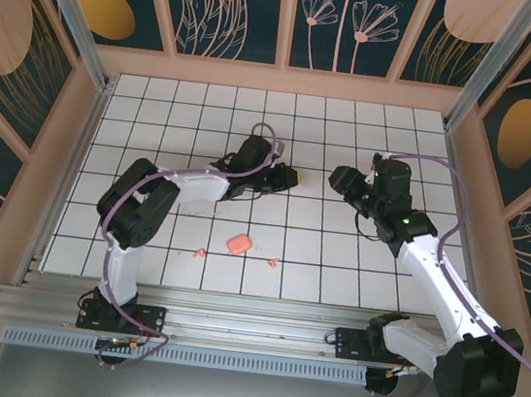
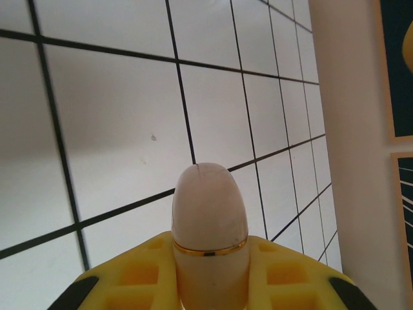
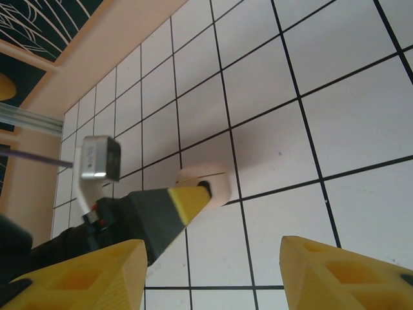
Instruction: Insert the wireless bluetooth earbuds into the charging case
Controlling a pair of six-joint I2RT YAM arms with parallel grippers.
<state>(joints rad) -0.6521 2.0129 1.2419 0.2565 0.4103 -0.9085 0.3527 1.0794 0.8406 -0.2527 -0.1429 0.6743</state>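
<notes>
A white tiled counter (image 1: 159, 116) is seen from above, with two robot arms bolted at its near edge. The left arm (image 1: 189, 184) reaches to the middle of the counter. The left jaws are clenched on a pale case (image 1: 287, 176), small and rounded. In the left wrist view the pale case (image 2: 208, 219) sticks out forward between the two yellow fingers (image 2: 139, 274), and a thin gold band (image 2: 210, 249) rings it. It is held clear of the tiles.

The right arm (image 1: 432, 269) reaches in from the right. The right jaws are released and face the pale case from nearby without touching it. In the right wrist view their yellow fingers (image 3: 342, 271) stand wide apart, with the pale case (image 3: 214, 181) beyond them.

Nearer the arm bases, a pink case (image 1: 238, 244) lies on the counter. Two tiny pink earbuds lie loose on the tiles, one just left of it (image 1: 202, 252) and one just right of it (image 1: 273, 260), both apart from it.
</notes>
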